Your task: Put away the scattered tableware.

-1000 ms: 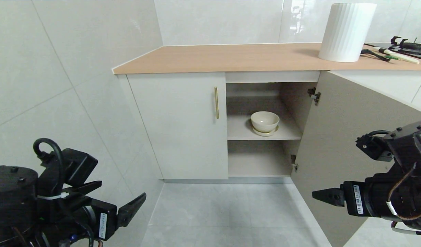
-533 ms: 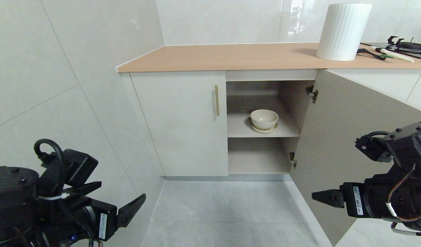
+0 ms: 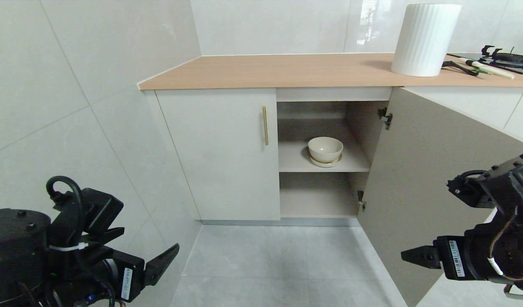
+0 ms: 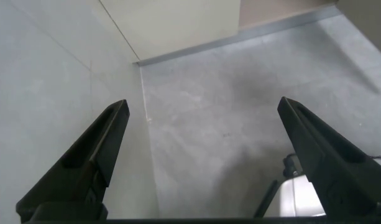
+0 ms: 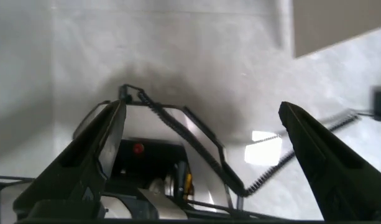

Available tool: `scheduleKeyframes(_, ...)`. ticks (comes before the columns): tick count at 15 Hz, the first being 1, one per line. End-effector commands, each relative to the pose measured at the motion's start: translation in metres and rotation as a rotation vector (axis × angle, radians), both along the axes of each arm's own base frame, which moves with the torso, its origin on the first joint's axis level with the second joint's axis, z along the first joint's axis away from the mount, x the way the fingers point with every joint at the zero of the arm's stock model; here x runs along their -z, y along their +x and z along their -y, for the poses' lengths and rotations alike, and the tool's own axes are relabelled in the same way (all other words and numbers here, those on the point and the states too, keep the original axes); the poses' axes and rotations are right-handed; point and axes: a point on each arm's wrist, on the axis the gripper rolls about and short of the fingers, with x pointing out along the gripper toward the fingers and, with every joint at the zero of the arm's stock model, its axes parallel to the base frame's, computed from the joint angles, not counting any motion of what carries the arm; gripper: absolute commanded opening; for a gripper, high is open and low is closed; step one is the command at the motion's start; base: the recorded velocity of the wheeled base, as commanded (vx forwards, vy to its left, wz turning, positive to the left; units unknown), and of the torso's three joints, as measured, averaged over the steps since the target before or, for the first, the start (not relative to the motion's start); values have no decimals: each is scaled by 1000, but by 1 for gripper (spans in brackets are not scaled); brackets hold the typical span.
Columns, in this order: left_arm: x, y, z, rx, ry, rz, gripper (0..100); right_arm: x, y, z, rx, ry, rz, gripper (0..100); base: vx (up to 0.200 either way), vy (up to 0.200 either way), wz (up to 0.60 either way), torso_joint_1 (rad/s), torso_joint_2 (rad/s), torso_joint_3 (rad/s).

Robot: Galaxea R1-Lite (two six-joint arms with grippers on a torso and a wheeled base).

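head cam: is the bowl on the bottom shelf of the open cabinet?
No, the bowl sits on a small plate on the upper shelf, above the bottom one.

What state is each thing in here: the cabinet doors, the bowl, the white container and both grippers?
Left cabinet door: shut.
Right cabinet door: swung wide open.
Bowl: upright, sitting on a plate on the upper shelf.
White ribbed container: upright on the countertop.
Left gripper: open, holding nothing.
Right gripper: open, holding nothing.
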Motion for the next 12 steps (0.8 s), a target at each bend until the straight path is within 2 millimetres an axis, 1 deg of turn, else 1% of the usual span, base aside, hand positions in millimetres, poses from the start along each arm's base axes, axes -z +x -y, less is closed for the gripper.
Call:
scheduleKeyframes(1,0,0,0,0,0,0,100,-1,0,0,2,-4,-7,100,0,-200,0,2,-2,2)
scheduleKeyframes(6,0,0,0,0,-1,1,100,-3,1,5,22,-27,-38,100,0,-200,0,4,1,2)
scheduleKeyframes(10,0,0,0,0,0,0,100,-2,15,28,114,-69,-49,100,0,-200,0,4,0,0)
scheduleKeyframes(12,1,0,0,0,1,-1,100,-3,25,43,176,-90,-50,100,0,0,0,0,0,0)
